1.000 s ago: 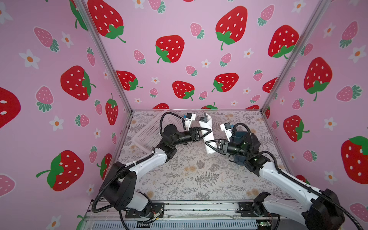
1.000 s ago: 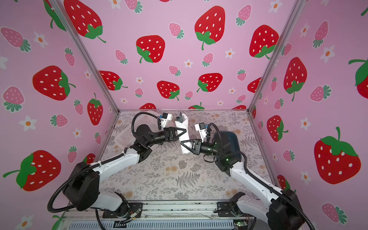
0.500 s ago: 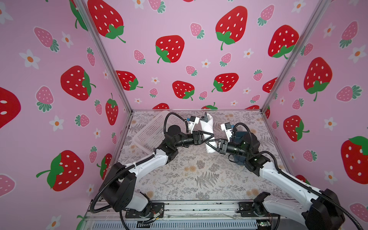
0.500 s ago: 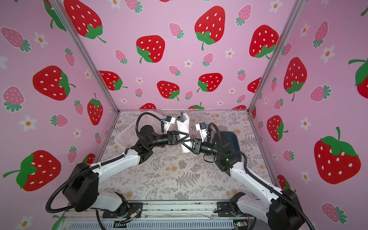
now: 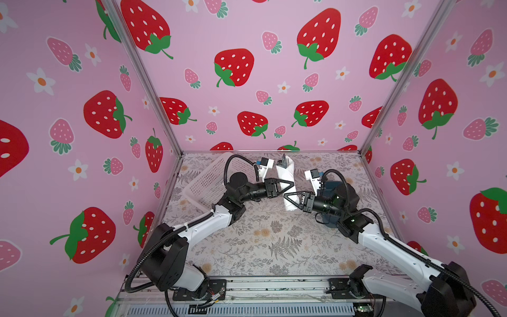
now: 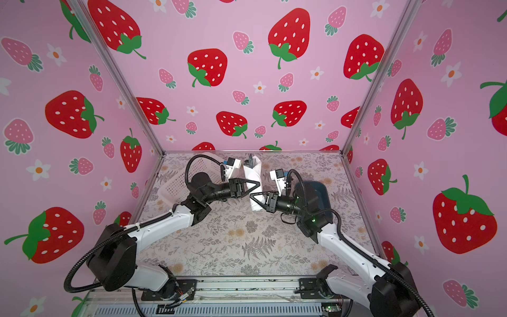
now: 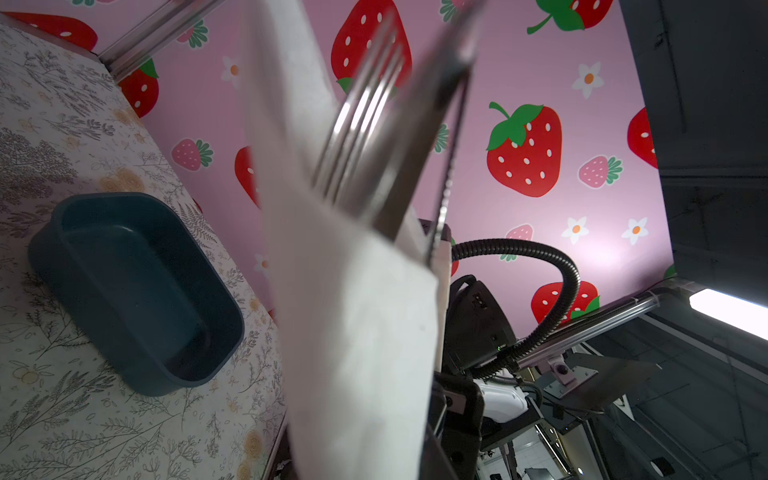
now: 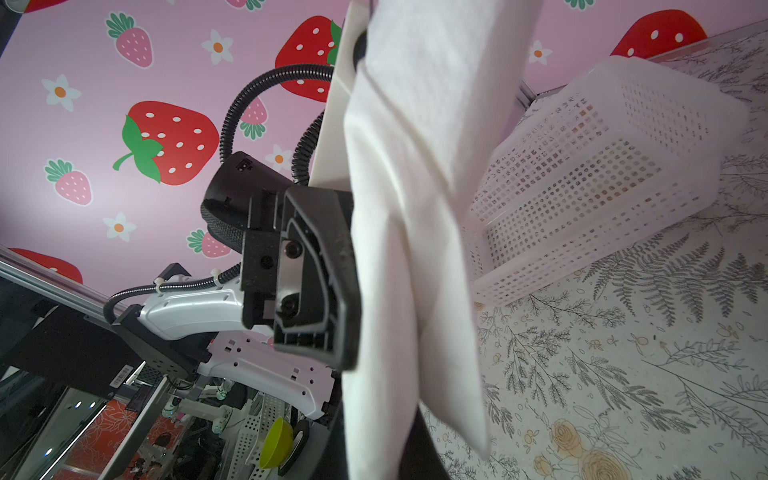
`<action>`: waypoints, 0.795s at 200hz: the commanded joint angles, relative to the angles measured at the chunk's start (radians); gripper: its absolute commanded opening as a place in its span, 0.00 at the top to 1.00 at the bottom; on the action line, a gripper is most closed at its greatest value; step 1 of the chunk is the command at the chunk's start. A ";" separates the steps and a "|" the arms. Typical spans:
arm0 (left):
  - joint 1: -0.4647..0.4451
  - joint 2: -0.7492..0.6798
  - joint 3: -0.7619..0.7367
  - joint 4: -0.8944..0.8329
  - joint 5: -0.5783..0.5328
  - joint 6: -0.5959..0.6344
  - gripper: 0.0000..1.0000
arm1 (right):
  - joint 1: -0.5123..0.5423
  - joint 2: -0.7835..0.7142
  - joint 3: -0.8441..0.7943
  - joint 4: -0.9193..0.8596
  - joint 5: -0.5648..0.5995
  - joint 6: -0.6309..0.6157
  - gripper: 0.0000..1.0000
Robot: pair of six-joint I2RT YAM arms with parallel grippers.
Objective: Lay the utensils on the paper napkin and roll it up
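1. Hidden: the utensils [image 5: 282, 162] have their handles wrapped inside the napkin [image 5: 284, 172]. Only the heads poke out of its far end, as dark specks in both top views.
2. The left wrist view is close and blurred. The fork [image 7: 365, 124] tines and the serrated knife [image 7: 446, 187] edge read clearly. A broad piece between them is too soft to name, so the count is two sure, perhaps three.
3. Napkin: one, rolled into a tube and held slanting between the two grippers, over the back middle of the table [image 5: 274, 241].
4. Left gripper [image 5: 291, 183]: at the roll's middle. One finger [image 8: 320, 270] lies flat against the paper and its mate is hidden behind the roll. The grip reads as a pinch.
5. Right gripper [image 5: 287, 196]: fingers pressed close on the roll's near end. In its own wrist view the paper covers them.
6. Basket [image 5: 208, 181]: one, white, back left, partly behind the left arm.
7. Bin [image 7: 137, 291]: one, dark blue, mostly hidden by the right arm in both top views.
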 commanded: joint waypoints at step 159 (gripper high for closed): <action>0.001 0.000 0.037 0.075 0.008 -0.017 0.88 | -0.014 -0.036 0.007 0.011 -0.021 -0.016 0.78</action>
